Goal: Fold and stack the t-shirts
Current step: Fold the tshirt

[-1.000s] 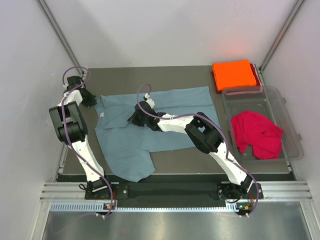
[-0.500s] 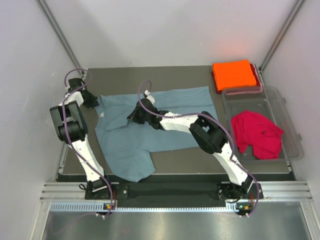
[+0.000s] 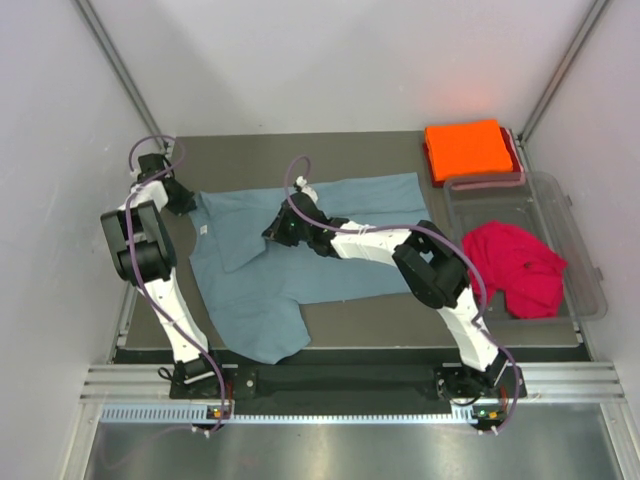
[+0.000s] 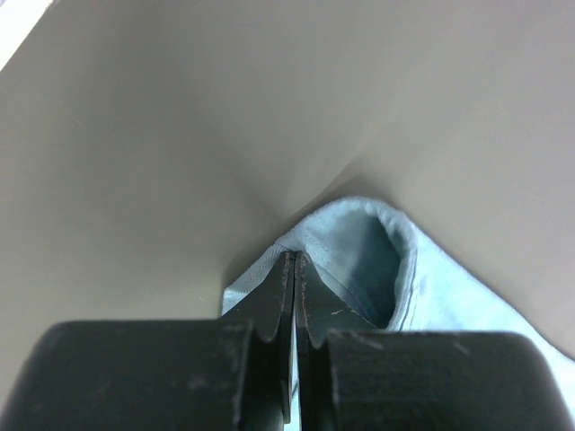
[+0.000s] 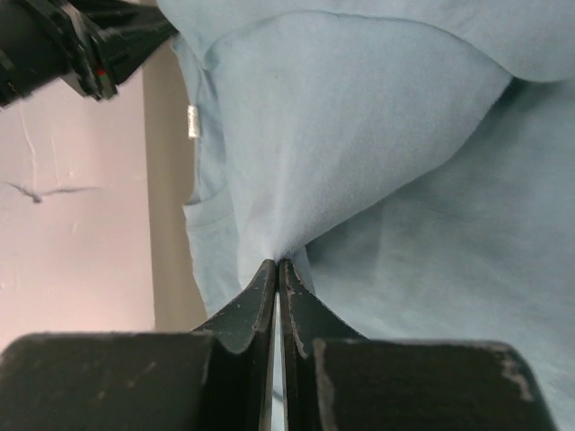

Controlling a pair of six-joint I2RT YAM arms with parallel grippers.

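Spread t-shirt (image 3: 240,290) lay across the table (image 3: 250,150) centre. My left gripper (image 3: 184,199) sat at its far-left corner, my right gripper (image 3: 276,232) mid-cloth. Folded t-shirts (image 3: 466,148) lay far right. The tub (image 3: 575,230) stood just before them, crumpled t-shirt (image 3: 515,265) inside.

Seen from above, the right arm (image 3: 380,243) hides a band of the grey-blue t-shirt (image 3: 260,295) and 1 edge of the crimson t-shirt (image 3: 520,265), while the collar label (image 5: 191,121) is too small to read.

Four t-shirts: blue (image 3: 260,300), orange (image 3: 466,149), two red (image 3: 510,265); one tub (image 3: 510,203).
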